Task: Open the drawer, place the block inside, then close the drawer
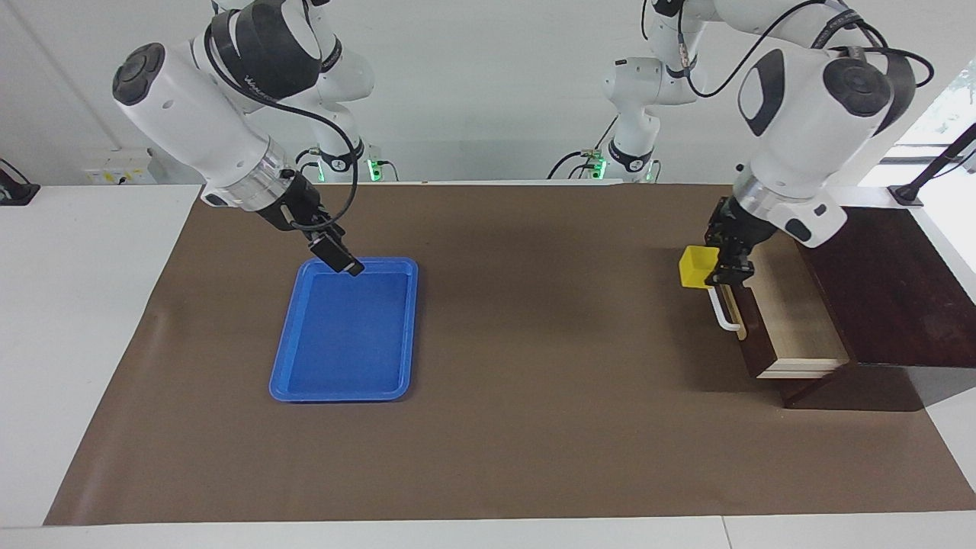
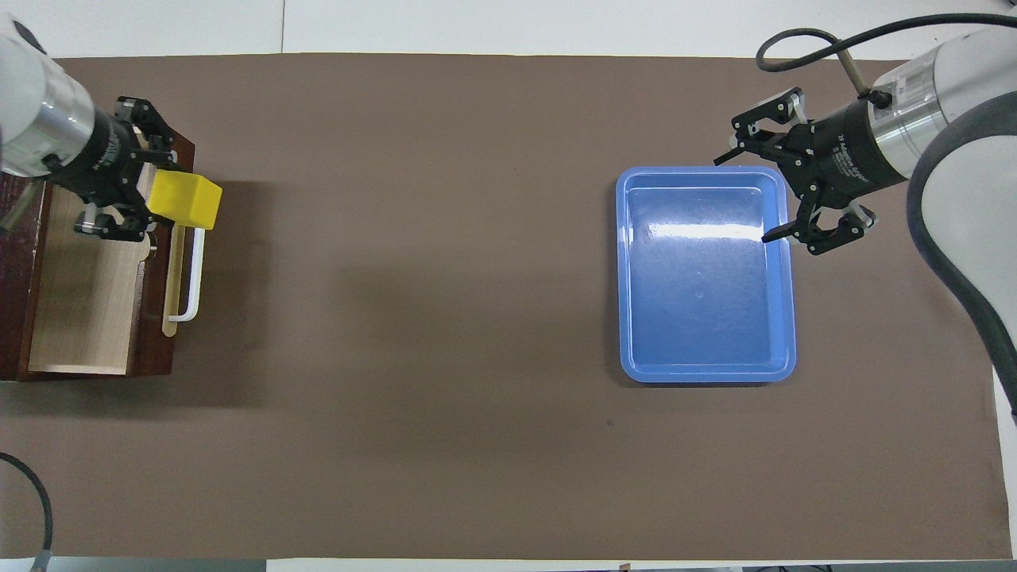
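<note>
A small, matte yellow block (image 1: 695, 267), cube-shaped with crisp edges, is gripped by the left gripper (image 1: 730, 268) and held in the air over the white bar handle (image 1: 720, 303) of the drawer (image 1: 778, 305). The drawer is pulled out of its dark wooden box (image 1: 888, 282), so its pale, smooth light-wood floor is exposed. The right gripper (image 1: 335, 252), with its fingers spread and nothing held, is poised over the rim of a flat blue plastic tray (image 1: 347, 332) with rounded corners, laid on the matte brown mat (image 1: 534, 396).
</note>
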Available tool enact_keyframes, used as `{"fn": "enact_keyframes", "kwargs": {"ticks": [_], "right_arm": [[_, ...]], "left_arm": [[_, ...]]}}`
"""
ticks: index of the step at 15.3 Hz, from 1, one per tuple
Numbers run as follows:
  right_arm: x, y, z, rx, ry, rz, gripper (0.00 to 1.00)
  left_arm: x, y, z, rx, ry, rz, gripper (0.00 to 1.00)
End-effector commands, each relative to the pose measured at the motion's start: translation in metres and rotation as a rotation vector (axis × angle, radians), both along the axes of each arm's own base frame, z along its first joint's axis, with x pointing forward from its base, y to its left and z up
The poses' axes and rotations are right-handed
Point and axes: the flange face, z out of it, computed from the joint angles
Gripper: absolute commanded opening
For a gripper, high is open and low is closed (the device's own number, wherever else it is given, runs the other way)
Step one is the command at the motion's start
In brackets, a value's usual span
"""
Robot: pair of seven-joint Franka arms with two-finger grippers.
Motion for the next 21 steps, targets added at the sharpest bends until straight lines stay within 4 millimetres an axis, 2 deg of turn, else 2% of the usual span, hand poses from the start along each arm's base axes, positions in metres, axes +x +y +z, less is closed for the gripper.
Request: {"fn": "enact_keyframes", "kwargs": {"ticks": [1,3,5,9,10,11,13,14,17,19,21], "right_arm": [[-0.011,-0.019,0.012,-0.106,-0.049,0.269,1.00],[-0.018,-0.031,0.020,-0.154,-0.079,0.426,1.00],[-0.022,-0.050,0.027,-0.201,-0.092,0.537,1.00],[-0.037,-0.085,0.050,-0.272,-0.152,0.806,1.00],[-0.042,-0.091,0.055,-0.296,-0.160,0.873,1.00],[-0.048,-0.094,0.060,-0.318,-0.161,0.940,1.00],[-0.068,-0.101,0.070,-0.328,-0.167,0.966,1.00],[-0.081,-0.106,0.071,-0.326,-0.166,0.981,1.00],[-0.114,-0.118,0.066,-0.307,-0.149,1.007,1.00],[-0.124,-0.118,0.059,-0.270,-0.103,1.000,1.00],[-0.120,-0.121,0.055,-0.269,-0.104,0.991,1.00]], "left_arm": [[-0.006,0.048,0.000,0.018,0.010,-0.045,0.00],[-0.007,0.083,-0.004,0.015,0.007,-0.057,0.00],[-0.011,0.103,-0.014,0.016,-0.009,-0.061,0.00],[-0.019,0.115,-0.029,0.020,-0.029,-0.048,0.00],[-0.020,0.125,-0.031,0.021,-0.032,-0.033,0.00],[-0.021,0.130,-0.036,0.022,-0.041,-0.025,0.00],[-0.026,0.130,-0.052,0.025,-0.054,-0.013,0.00],[-0.028,0.130,-0.061,0.025,-0.056,-0.011,0.00],[-0.029,0.144,-0.066,0.026,-0.057,0.013,0.00],[-0.031,0.145,-0.076,0.025,-0.057,0.041,0.00],[-0.033,0.148,-0.086,0.027,-0.076,0.063,0.00]]}}
